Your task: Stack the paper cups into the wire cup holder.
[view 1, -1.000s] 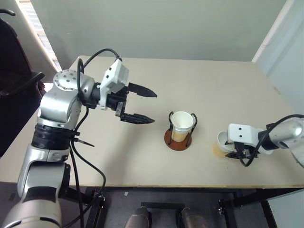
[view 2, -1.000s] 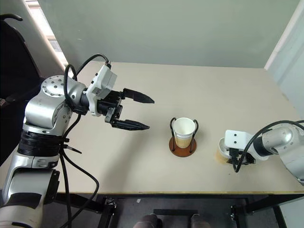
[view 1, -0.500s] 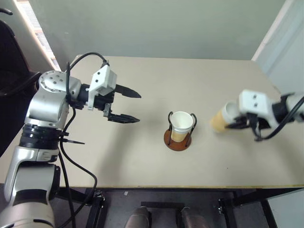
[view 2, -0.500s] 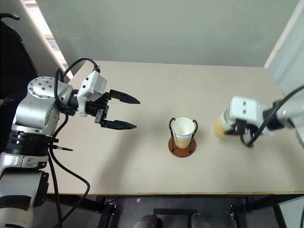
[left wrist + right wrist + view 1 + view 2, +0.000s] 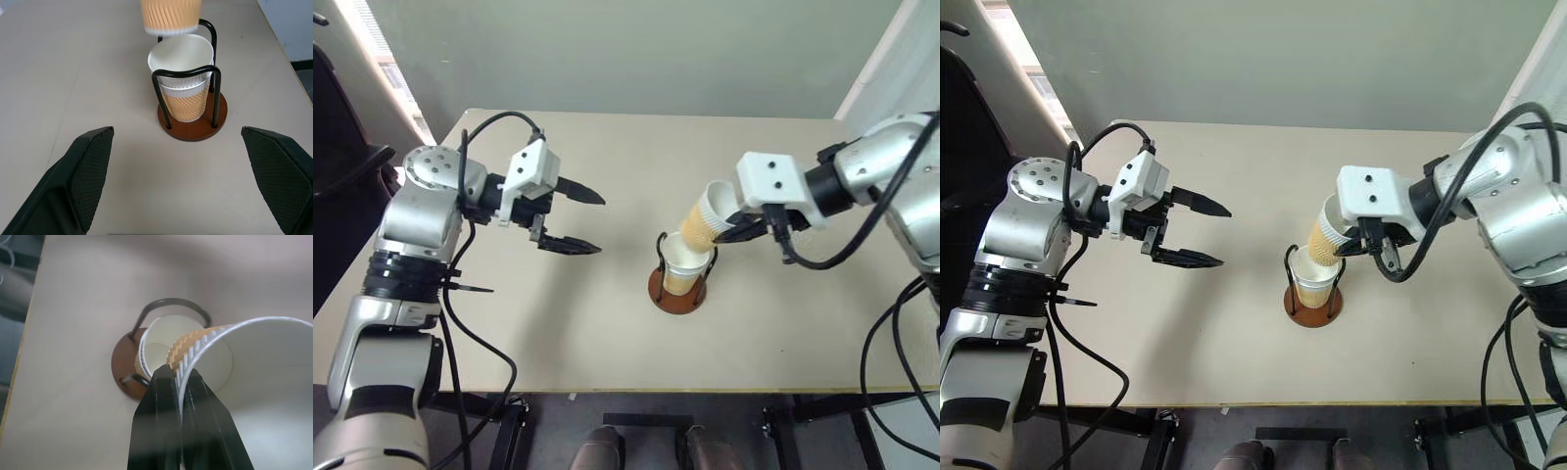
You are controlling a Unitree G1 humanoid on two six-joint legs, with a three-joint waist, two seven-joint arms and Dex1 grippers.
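Pinching a tilted paper cup (image 5: pixel 703 224) by its rim, right jaws (image 5: pixel 736 229) above wire cup holder (image 5: pixel 678 290), left jaws (image 5: pixel 579 221) wide apart, empty.

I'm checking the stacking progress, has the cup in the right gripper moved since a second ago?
Yes. The cup was down on the table, right of the wire holder; now it hangs tilted just above the holder.

Head stereo pair looks down over table (image 5: pixel 607 343); both wrist cameras close, sharing wire cup holder (image 5: pixel 190 105).
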